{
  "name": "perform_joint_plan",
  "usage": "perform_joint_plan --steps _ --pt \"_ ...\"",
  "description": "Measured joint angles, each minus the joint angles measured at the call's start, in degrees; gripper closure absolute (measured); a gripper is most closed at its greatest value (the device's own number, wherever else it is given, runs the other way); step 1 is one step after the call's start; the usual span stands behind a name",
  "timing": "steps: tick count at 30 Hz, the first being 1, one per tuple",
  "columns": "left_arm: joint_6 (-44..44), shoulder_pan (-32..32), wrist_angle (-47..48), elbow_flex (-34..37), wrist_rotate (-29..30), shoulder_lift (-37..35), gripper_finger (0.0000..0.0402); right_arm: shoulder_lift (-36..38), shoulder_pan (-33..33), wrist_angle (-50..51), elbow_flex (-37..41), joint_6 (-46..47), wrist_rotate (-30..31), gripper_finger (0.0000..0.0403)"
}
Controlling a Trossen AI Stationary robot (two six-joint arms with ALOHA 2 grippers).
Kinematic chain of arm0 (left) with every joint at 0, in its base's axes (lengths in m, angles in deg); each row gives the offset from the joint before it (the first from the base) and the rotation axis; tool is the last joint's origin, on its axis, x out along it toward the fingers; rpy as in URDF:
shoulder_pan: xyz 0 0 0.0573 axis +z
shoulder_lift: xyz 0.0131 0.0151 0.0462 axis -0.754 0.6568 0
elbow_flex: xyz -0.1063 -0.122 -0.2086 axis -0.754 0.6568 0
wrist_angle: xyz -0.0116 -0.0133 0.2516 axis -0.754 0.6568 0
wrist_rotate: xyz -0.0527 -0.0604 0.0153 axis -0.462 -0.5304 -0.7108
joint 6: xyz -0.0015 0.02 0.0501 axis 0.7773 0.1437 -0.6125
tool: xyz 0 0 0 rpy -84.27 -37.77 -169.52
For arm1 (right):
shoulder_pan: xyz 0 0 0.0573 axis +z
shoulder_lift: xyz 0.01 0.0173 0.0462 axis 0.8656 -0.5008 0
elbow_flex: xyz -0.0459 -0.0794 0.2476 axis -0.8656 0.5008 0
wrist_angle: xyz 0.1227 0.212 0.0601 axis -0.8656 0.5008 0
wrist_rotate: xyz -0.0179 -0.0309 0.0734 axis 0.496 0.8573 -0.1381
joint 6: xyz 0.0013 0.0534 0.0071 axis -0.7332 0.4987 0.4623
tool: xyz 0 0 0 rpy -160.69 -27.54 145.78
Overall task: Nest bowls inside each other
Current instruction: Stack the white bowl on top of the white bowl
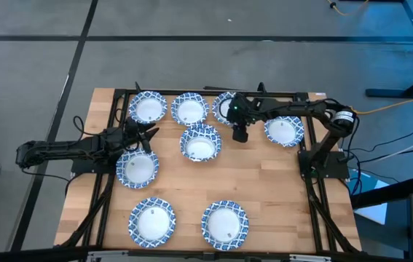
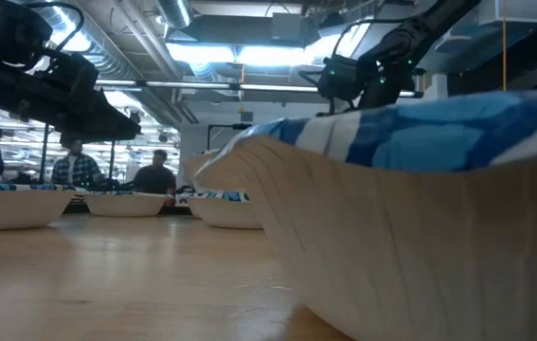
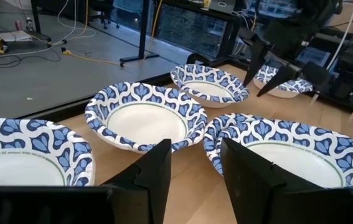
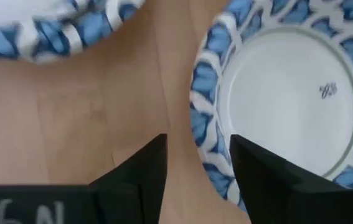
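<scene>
Eight bowls are visible on the wooden table (image 1: 264, 189), none nested. Along the far edge stand four: one at the left (image 1: 148, 108), a second beside it (image 1: 189, 109), a third (image 1: 223, 104) partly covered by the right arm, and a fourth (image 1: 284, 131) nearer the right arm's base. A fifth sits in the middle of the table (image 1: 200, 143), a sixth to its left (image 1: 137, 168), and two at the near edge, left (image 1: 151, 221) and right (image 1: 225, 225). The right gripper (image 1: 240, 133) hangs between the covered far bowl and the middle bowl, pointing down; in its wrist view its fingers (image 4: 145, 171) stand apart over bare wood, one beside the patterned rim of a bowl (image 4: 288, 93), and nothing is between them. The left gripper (image 1: 148, 134) reaches in from the left side, just beyond the rim of the sixth bowl and short of the far-left one; its fingers (image 3: 157, 171) are parted with a clear gap and hold nothing, with bowls in front of them (image 3: 142, 115). In the low view a near bowl (image 2: 420, 208) fills the foreground, and people (image 2: 77, 163) are in the room behind.
</scene>
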State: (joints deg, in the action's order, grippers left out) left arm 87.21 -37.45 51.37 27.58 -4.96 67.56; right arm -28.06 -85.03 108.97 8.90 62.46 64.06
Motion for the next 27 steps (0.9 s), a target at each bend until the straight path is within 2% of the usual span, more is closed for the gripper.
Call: perform_joint_plan --steps 5,15,18,27 --pt "0.0 0.0 0.0 0.0 0.0 0.0 0.0269 0.0 0.0 -0.6 0.1 0.1 0.0 0.0243" --pt "0.0 0.0 0.0 0.0 0.0 0.0 0.0269 0.0 0.0 -2.8 0.1 1.5 -1.6 0.024" --pt "0.0 0.0 0.0 0.0 0.1 0.0 0.0269 0.0 0.0 -3.1 0.1 1.6 -4.1 0.0225" --pt "0.0 0.0 0.0 0.0 0.1 0.0 0.0269 0.0 0.0 -3.7 0.1 1.8 -4.5 0.0157"
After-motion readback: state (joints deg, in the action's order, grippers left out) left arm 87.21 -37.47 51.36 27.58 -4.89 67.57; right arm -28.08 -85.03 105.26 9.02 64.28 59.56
